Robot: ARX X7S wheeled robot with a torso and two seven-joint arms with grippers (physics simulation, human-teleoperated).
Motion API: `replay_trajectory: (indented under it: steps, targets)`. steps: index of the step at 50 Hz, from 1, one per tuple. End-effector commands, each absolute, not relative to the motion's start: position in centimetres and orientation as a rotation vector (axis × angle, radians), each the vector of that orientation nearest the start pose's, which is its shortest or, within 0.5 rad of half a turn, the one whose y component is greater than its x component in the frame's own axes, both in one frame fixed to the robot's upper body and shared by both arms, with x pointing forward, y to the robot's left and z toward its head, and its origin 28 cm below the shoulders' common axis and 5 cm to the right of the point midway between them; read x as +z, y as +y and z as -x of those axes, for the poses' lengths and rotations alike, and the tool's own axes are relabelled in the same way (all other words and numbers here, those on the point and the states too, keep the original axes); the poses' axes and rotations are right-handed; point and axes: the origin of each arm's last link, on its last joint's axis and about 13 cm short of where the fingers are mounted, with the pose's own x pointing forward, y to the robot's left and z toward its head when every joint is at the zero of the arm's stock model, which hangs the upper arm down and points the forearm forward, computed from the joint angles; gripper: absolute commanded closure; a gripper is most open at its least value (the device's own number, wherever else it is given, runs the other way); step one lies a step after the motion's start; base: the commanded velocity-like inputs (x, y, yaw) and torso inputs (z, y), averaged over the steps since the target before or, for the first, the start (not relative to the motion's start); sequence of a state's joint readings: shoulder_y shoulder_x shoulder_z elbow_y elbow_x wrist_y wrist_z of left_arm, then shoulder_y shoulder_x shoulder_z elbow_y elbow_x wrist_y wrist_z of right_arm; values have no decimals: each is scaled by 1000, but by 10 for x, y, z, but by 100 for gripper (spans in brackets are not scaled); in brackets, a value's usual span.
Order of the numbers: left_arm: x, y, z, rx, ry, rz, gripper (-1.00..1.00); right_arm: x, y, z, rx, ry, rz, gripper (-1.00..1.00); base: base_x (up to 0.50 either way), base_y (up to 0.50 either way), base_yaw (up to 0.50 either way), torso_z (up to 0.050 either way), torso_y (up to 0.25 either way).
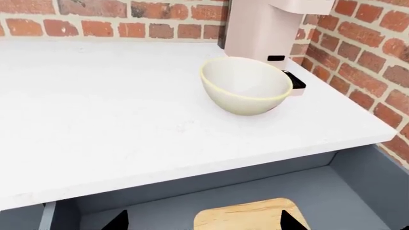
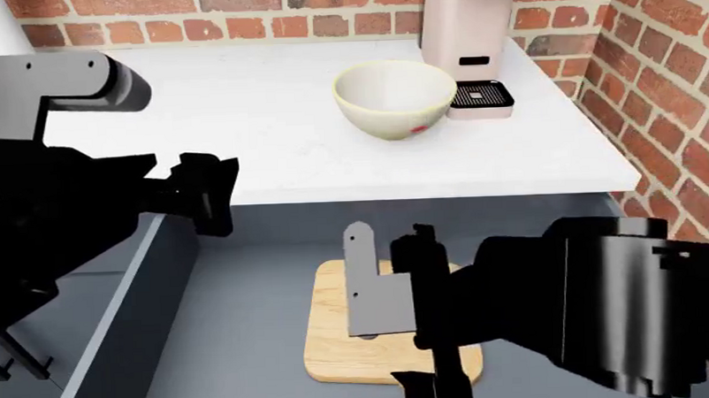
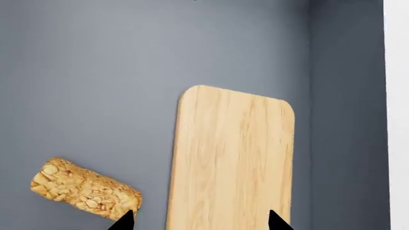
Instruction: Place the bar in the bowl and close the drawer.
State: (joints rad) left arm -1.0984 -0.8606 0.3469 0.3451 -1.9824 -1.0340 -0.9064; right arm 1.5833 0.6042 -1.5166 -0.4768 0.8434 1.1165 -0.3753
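Inside the open drawer my right pincer, jaws apart, straddles the cutting board; I should shift onto the bar beside it.

1. The left arm is almost wholly matte black, built of blocky, angular segments with hard edges.
2. Its upper link is a black rounded housing ending in a black cylindrical joint cap.
3. The right arm is glossy black, with a broad, drum-like rounded casing that catches a soft highlight.
4. A flat light grey bracket, upright and L-shaped, sits on the right arm's fore part; small dark screw holes show on its face.
5. In each wrist view only two black pointed fingertips show, triangular and plain.
6. No cables or markings are visible.
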Motion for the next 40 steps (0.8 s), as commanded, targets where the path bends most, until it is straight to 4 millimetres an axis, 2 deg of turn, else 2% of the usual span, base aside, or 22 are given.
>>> replay_trajectory:
  steps: [1,30,40]
  targets:
    - [294,261,-223,-311,303,70,-100,227,-71,-256,1227,506,1215,-100,0,0,0,0,0]
    - [294,265,-222,-298,300,81,-100,218,-58,-216,1398,427,1316,-100,0,0,0,0,0]
    - [293,266,-222,-296,302,84,-100,217,-58,-214,1420,411,1360,-100,0,0,0,0,0]
